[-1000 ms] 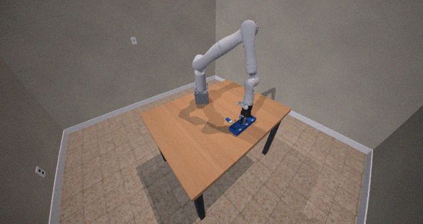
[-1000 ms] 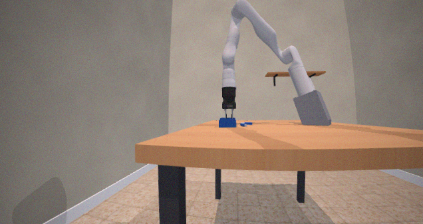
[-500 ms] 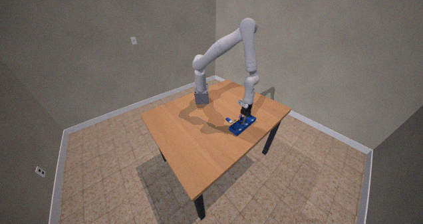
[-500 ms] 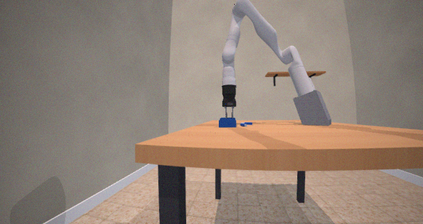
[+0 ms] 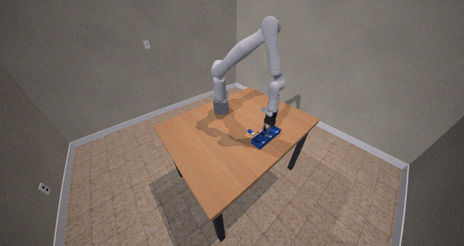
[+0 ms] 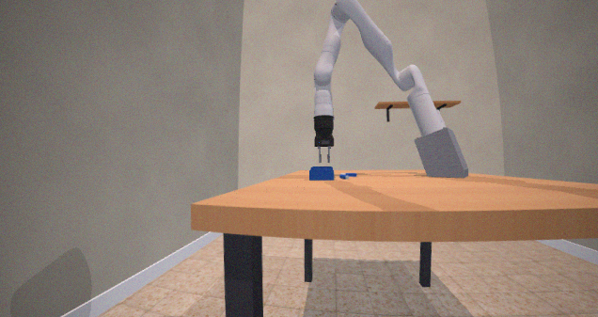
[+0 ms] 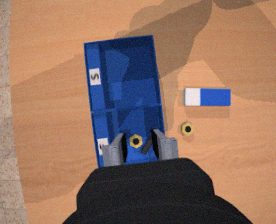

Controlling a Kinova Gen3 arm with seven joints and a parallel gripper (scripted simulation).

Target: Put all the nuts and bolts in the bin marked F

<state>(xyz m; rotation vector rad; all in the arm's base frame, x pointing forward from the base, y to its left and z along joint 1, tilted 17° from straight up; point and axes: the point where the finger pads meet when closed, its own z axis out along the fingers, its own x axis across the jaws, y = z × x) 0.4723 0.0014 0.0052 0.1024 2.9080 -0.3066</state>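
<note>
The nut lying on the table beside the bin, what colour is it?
Brass-yellow; the nut shows best in the wrist view.

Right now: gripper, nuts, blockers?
Gripper open, empty, above blue bin. One nut in near compartment; another nut on table beside bin. Nothing blocking.

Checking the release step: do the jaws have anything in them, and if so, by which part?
Nothing is held. The gripper is open above the blue bin, and a nut lies below it.
</note>
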